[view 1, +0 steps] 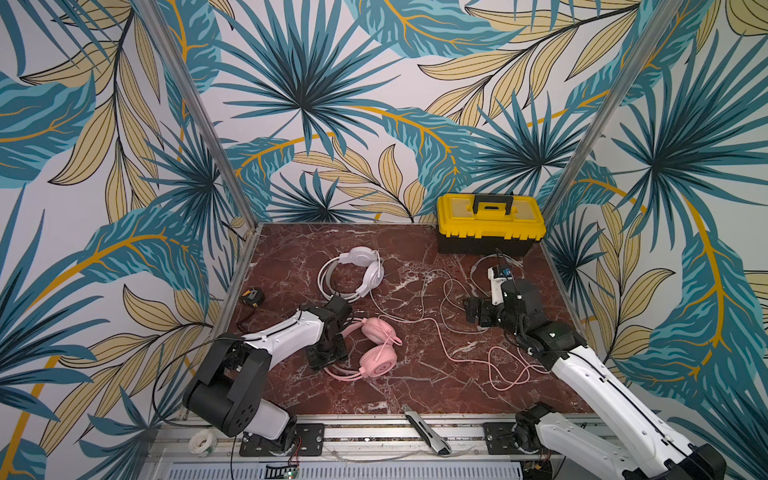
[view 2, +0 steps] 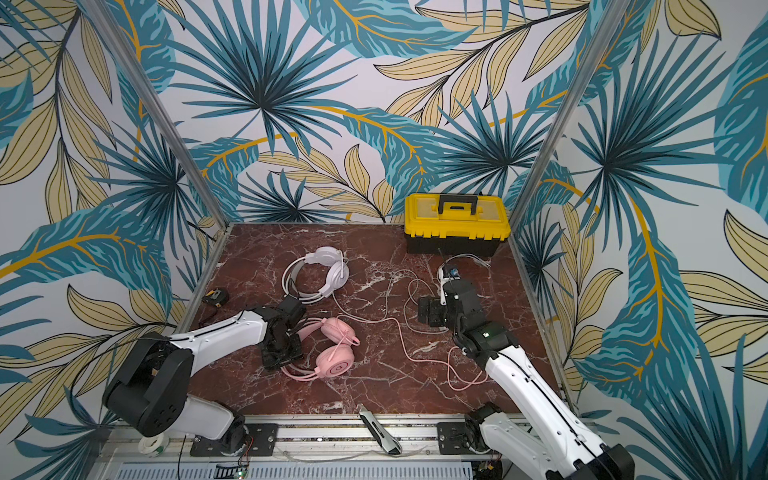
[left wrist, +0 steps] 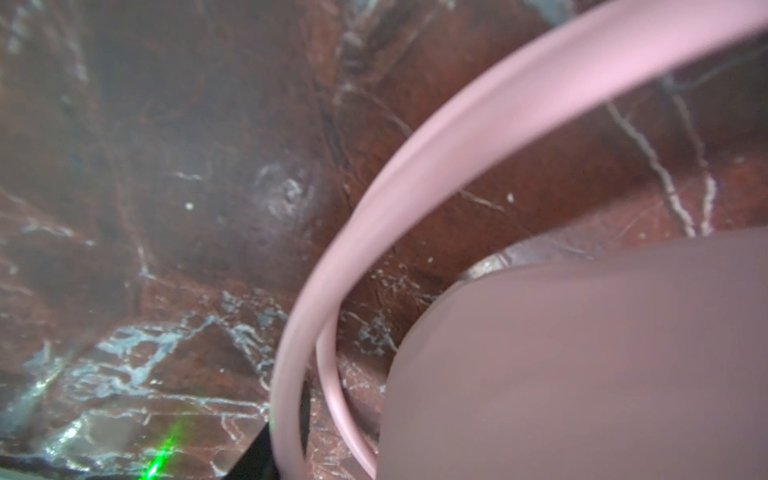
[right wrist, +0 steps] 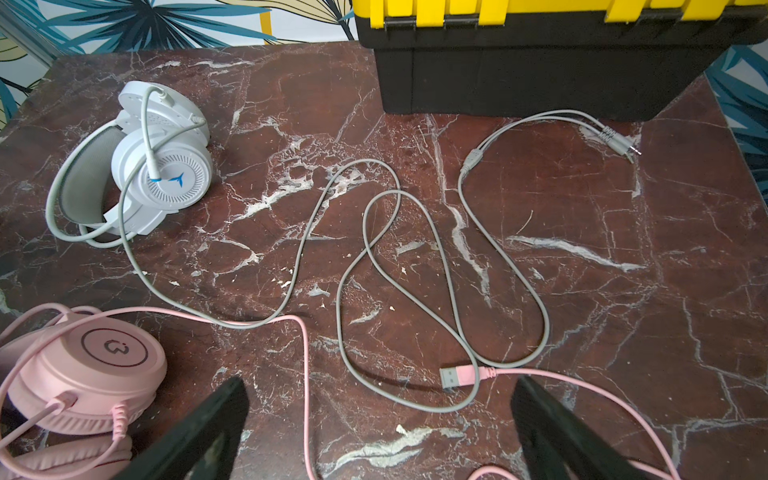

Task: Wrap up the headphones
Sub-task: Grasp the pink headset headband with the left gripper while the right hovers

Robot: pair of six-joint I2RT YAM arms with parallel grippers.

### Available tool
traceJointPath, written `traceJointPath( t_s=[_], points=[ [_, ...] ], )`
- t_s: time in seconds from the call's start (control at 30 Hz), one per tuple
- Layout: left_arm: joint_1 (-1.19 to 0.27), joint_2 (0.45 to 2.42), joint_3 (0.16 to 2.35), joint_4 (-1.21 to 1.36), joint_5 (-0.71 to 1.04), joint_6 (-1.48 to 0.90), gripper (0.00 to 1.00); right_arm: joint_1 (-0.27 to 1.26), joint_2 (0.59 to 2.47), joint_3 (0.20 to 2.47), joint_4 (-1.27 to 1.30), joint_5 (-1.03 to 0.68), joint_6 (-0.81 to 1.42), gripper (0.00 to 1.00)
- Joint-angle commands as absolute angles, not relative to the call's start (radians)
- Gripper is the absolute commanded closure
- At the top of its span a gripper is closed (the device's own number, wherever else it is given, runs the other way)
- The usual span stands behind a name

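Both lie on the surface (view 1: 299, 399), headbands left, cups right: pink headset (view 1: 377, 348) with band at the left hand (view 1: 332, 351), grip unclear; white headset (view 1: 362, 271) behind. Right hand (right wrist: 380, 388) spread wide, empty, above sprawled cables (right wrist: 415, 257).

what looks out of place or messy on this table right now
Both headset leads are unwrapped: the grey cable and the pink cable sprawl in loose loops over the table and cross each other. A utility knife also lies askew at the front edge, partly off the marble onto the metal rail.
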State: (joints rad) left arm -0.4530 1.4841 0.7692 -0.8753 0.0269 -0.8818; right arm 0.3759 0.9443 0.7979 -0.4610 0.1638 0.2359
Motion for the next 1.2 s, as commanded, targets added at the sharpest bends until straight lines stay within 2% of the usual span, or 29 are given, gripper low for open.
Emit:
traceJointPath(
  t_s=[0.0, 0.27, 0.37, 0.7, 0.83, 0.93, 1.17],
  points=[
    [-0.456, 1.515, 0.757, -0.884, -0.01, -0.902, 0.52, 0.382, 0.946, 0.77, -0.445, 0.168, 0.232, 0.0],
    [-0.456, 1.526, 0.785, -0.884, -0.023, -0.913, 0.58, 0.381, 0.932, 0.765, -0.454, 0.173, 0.24, 0.0],
    [-0.456, 1.526, 0.791, -0.884, -0.037, -0.92, 0.67, 0.381, 0.922, 0.763, -0.459, 0.178, 0.235, 0.0],
    [-0.456, 1.51, 0.819, -0.884, -0.051, -0.912, 0.79, 0.381, 0.917, 0.752, -0.447, 0.168, 0.248, 0.0],
    [-0.456, 1.51, 0.83, -0.884, -0.049, -0.902, 0.94, 0.381, 0.914, 0.751, -0.454, 0.162, 0.244, 0.0],
    [-0.456, 1.507, 0.833, -0.885, -0.048, -0.897, 1.0, 0.381, 0.913, 0.749, -0.457, 0.161, 0.245, 0.0],
    [-0.455, 1.514, 0.833, -0.884, -0.051, -0.884, 1.0, 0.382, 0.914, 0.746, -0.449, 0.157, 0.249, 0.0]
  ],
)
